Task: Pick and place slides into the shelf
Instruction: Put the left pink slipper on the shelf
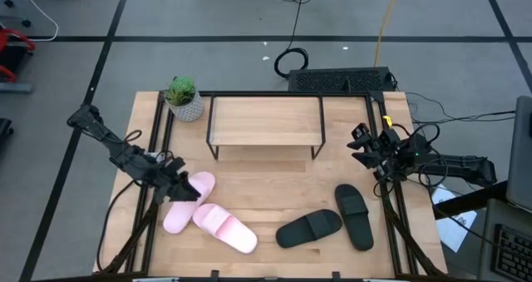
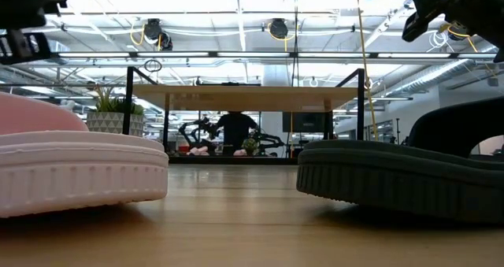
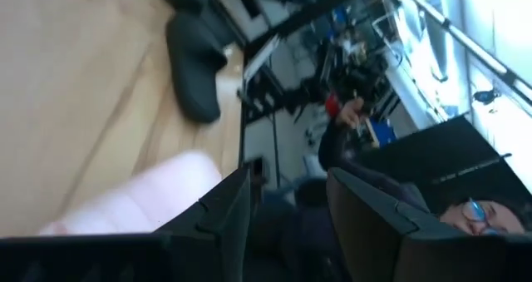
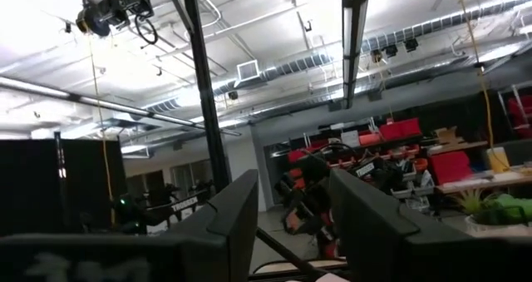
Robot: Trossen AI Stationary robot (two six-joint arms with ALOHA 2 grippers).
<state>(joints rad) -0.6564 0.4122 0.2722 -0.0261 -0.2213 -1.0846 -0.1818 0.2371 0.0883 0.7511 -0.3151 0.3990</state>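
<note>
High view: left tool [image 1: 184, 189] is hovering open and empty over a pink slide [image 1: 184, 203]. Right tool [image 1: 362, 143], open, is idling beside the shelf [image 1: 264, 120]; black slides [image 1: 309, 229] are lying nearby.

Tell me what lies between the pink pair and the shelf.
Only bare wooden tabletop shows, in the high view, between the pale pink slide sandals and the low wooden-topped, black-legged shelf.

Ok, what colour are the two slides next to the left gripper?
Pale pink, both slides; clearest in the high view, by the left gripper.
</note>
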